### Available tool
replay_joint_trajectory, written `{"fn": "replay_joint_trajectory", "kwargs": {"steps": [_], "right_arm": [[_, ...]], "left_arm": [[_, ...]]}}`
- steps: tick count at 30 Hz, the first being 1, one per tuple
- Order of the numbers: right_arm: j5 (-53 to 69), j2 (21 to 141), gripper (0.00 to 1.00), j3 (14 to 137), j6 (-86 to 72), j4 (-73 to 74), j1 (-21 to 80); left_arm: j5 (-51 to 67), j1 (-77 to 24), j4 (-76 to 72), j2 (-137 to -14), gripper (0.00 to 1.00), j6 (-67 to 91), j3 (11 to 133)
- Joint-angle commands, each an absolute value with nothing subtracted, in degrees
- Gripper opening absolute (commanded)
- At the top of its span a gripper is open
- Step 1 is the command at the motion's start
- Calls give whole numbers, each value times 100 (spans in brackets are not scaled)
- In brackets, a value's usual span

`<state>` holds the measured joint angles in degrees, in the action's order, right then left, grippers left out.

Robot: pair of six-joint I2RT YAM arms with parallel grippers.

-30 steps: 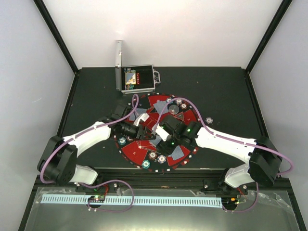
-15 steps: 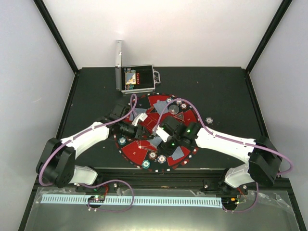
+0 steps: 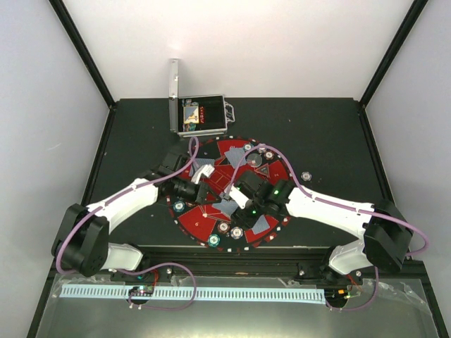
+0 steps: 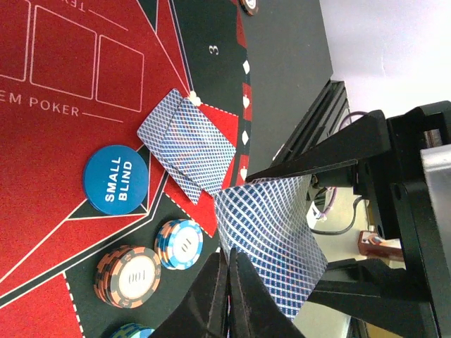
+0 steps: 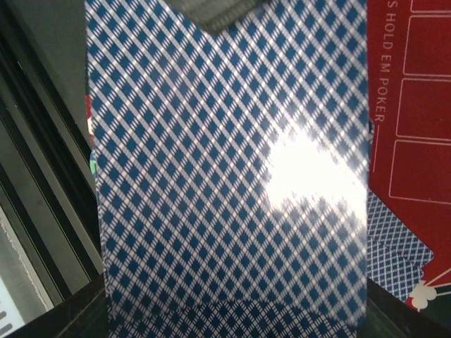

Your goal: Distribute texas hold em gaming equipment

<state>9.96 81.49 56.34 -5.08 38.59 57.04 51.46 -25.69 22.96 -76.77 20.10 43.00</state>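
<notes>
A blue-backed playing card (image 5: 225,176) is gripped edge to edge in the right claw (image 4: 282,236) above the red mat (image 4: 63,105). The middle of one edge is pinched by the closed left claw (image 4: 229,260).

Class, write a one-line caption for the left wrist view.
Left fingers pinch the edge of a blue-backed card; on the red mat lie a Small Blind disc, two cards and chip stacks.

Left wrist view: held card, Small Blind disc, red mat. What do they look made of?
Held card: coated card stock or plastic, glossy. It throws a bright glare in the right wrist view.
Small Blind disc: likely moulded plastic, smooth, even blue with crisp white print.
Red mat: probably felt or similar fabric, matt. It shows no glare under printed white lines.
</notes>
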Motion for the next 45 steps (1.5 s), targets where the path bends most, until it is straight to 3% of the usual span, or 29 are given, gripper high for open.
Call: {"fn": "replay_joint_trajectory", "kwargs": {"steps": [1, 22, 35, 45], "right_arm": [[898, 8087, 63, 5600, -663, 3691, 5721], [285, 8066, 62, 5612, -1327, 3635, 5665], [107, 7705, 62, 5375, -1554, 3627, 4884], [96, 7293, 62, 5212, -1568, 3564, 4224]], "left_arm": [[4929, -2480, 2587, -7524, 2, 1858, 4429], [4175, -2024, 2997, -6777, 2, 1505, 4494], [2179, -2126, 3238, -6169, 2, 812, 4916], [-591, -3591, 2346, -6556, 2, -264, 5019]]}}
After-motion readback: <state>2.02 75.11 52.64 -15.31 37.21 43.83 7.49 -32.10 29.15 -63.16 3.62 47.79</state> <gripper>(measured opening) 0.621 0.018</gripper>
